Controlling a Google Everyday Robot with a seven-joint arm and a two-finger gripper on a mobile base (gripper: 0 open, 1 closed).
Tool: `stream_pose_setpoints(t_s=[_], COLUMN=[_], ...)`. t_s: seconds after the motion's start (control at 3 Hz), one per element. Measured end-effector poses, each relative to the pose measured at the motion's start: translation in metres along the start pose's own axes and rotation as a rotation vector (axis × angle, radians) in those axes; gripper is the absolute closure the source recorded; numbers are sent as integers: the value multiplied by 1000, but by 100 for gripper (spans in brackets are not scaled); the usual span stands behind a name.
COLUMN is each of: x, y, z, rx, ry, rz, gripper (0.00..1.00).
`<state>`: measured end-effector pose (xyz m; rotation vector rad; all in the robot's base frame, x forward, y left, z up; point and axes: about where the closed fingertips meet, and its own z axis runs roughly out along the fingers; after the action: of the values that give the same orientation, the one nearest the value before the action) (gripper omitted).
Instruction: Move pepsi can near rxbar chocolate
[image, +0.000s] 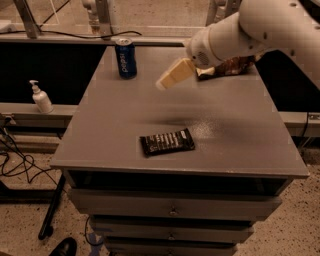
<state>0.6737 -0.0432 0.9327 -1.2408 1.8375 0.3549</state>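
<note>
The pepsi can (125, 58), dark blue with white lettering and a silver top, stands upright at the table's far left corner. The rxbar chocolate (166, 142), a flat black wrapped bar, lies near the table's front edge, a little left of centre. My gripper (170, 78), with cream-coloured fingers, hangs above the table to the right of the can and behind the bar, touching neither. Nothing shows in its grasp.
A tan and brown chip bag (227, 66) lies at the far right, partly hidden by my arm. The grey table (235, 130) has drawers below. A white pump bottle (40, 98) stands on a ledge to the left. Cables lie on the floor.
</note>
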Motion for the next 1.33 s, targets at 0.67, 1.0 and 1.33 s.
stream_pose_setpoints(t_s=[0.67,1.0,1.33], x=[-59,-80,-84], y=[6,0,-16], z=[88,125,160], rx=[-36,-7,35], ry=[-317,-407,-415], rz=[198,187,139], gripper=[0,0,0])
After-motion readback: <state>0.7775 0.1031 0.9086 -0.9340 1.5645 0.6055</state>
